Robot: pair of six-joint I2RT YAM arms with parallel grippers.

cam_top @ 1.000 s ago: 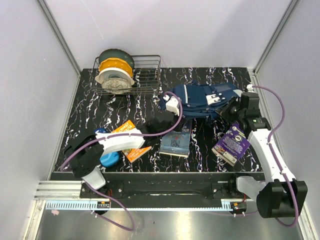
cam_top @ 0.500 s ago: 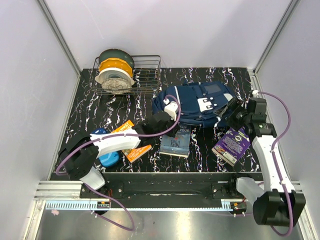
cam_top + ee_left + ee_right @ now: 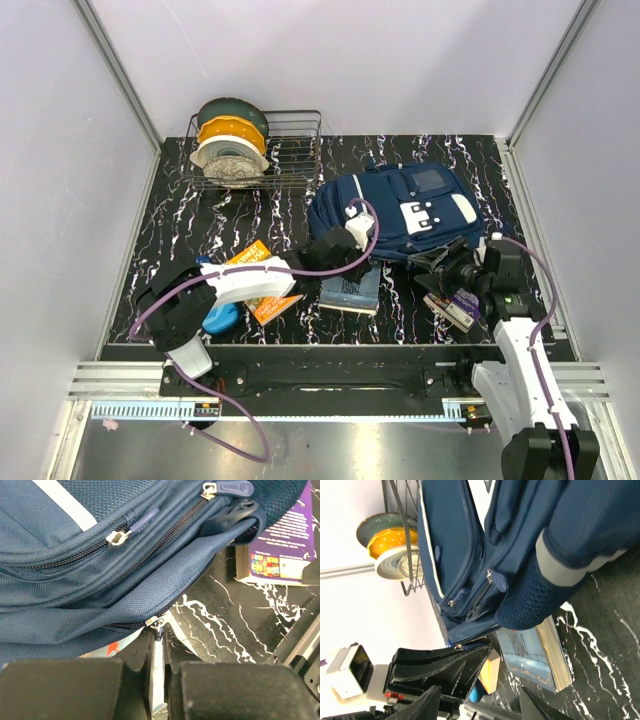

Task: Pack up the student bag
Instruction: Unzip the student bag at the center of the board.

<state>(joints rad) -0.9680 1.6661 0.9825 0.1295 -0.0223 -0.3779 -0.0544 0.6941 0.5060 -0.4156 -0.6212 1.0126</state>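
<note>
Purple book (image 3: pixel 280 545), back cover: white print and a coloured panel, too small to read.
Zipper pull (image 3: pixel 227 488) on the student bag (image 3: pixel 75 580): raised letters, not legible.
Blue book (image 3: pixel 530 652), cover: title blurred.

Robot test cell in a laboratory, viewed from above. Blank, pale wall panels (image 3: pixel 330 60) set in aluminium posts (image 3: pixel 118 75) box in a black, white-veined counter (image 3: pixel 420 160) at nine, twelve and three o'clock. At six o'clock, a black mounting plate (image 3: pixel 330 370) along the counter's near edge carries two white-and-black robot arms, the left arm (image 3: pixel 240 285) and the right arm (image 3: pixel 525 350), each trailing a purple cable (image 3: pixel 247 430). Just below the plate runs a metal rail (image 3: pixel 110 380). At eleven o'clock, a wire basket (image 3: pixel 295 150) holds green, orange and white dishes (image 3: pixel 230 140).
</note>
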